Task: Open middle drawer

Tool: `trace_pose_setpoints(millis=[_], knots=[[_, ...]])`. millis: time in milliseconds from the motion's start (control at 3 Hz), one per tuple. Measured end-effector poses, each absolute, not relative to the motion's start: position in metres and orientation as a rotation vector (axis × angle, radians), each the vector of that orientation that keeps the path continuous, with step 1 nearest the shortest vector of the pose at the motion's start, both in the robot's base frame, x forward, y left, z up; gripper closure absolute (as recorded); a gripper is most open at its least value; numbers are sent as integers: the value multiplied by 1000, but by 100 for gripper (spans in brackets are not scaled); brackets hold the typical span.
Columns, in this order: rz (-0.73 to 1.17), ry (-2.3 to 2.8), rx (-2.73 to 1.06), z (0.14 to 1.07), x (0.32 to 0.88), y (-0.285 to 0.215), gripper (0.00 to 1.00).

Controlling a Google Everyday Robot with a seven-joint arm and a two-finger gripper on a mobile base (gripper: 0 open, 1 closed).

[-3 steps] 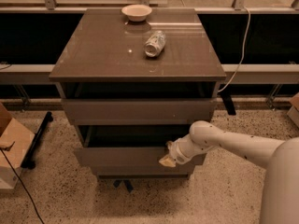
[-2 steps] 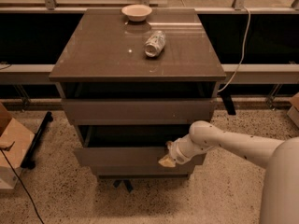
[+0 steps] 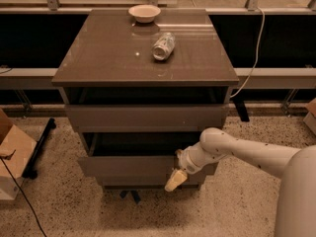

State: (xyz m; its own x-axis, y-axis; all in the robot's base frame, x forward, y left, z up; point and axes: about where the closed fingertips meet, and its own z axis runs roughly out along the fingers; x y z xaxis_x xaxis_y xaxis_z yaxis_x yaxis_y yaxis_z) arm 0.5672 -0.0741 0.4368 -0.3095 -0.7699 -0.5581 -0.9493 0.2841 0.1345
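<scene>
The middle drawer [image 3: 128, 165] is the second taupe-grey front of the cabinet. It stands pulled out a little, with a dark gap showing above its top edge. My gripper [image 3: 175, 179] is at the drawer front's right end, hanging down over its lower edge, with its cream tip pointing down and left. My white arm [image 3: 237, 152] reaches in from the lower right. The taller uppermost drawer front [image 3: 145, 117] is above, and the lowest front [image 3: 148, 181] shows as a thin strip below.
On the cabinet's glossy top [image 3: 108, 53] lie a crushed can [image 3: 163, 45] on its side and a small bowl [image 3: 144, 13] at the back. A cardboard box [image 3: 12, 154] stands on the speckled floor at left. A cable [image 3: 252, 58] hangs at right.
My gripper has opened fully at the drawer front's right end. The middle drawer stands about as far out as before.
</scene>
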Motion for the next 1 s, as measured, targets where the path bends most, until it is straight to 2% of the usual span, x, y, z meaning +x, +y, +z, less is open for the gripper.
trace_pose_setpoints(millis=[333,667,1000], knots=[[636,2174,-1549,437,567,-74,0],[623,2103,-1591,456,590,-67,15],[608,2003,-1655,484,628,-56,39]])
